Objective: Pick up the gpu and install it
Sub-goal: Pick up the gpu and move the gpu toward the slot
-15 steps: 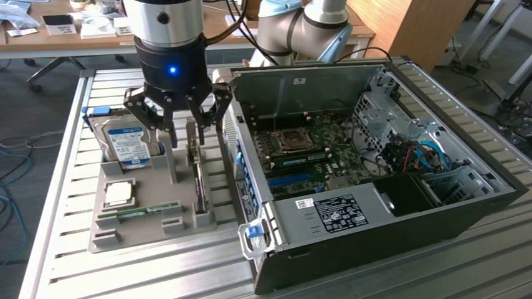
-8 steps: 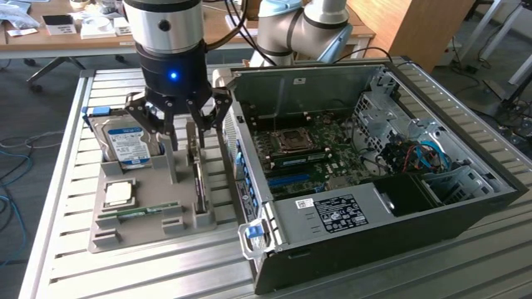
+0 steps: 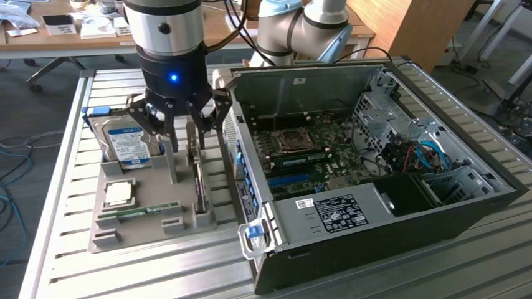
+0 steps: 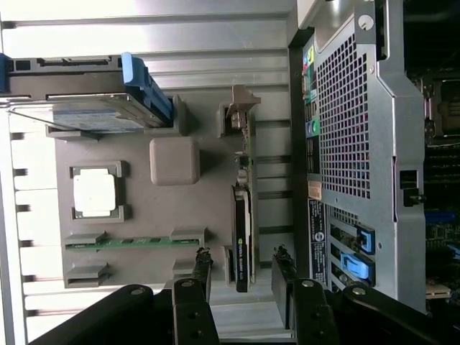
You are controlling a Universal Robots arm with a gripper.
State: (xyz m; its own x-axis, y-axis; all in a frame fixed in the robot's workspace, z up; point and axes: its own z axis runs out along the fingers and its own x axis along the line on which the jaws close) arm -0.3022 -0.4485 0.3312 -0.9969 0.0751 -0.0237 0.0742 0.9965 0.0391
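while the gpu (image 3: pixel 199 190) stands edgewise in the grey tray (image 3: pixel 124 233), on the exterior view's left, the gripper (image 3: pixel 188 163) straddles it, part open.

End effector (image 3: pixel 187 162), jaws apart, hovers over gpu (image 3: pixel 199 190).

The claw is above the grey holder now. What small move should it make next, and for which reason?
Probably lower the claw straight down a little. Its fingers stand open on both sides of the gpu, which stands on edge in the grey holder, and do not touch it yet.
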